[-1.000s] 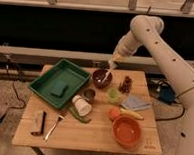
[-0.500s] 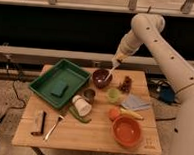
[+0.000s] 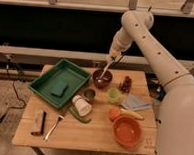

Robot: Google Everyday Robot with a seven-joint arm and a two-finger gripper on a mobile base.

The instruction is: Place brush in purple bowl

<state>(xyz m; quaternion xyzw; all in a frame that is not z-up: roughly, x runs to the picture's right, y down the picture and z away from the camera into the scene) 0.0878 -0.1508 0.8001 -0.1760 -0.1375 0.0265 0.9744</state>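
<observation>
Last second: brush (image 3: 106, 70) kept slanting down-left over the purple bowl (image 3: 97, 84), and its low end now looks inside the rim. Pincer (image 3: 112, 58) barely shifted. It sits above the bowl's far-right edge, clamped shut on the brush's top end. So the brush is held, running below-left of the pincer into the bowl, far middle of the bench (image 3: 86, 136). My read: placement nearly done, release is what's left; can't tell if the tip touches bottom
</observation>
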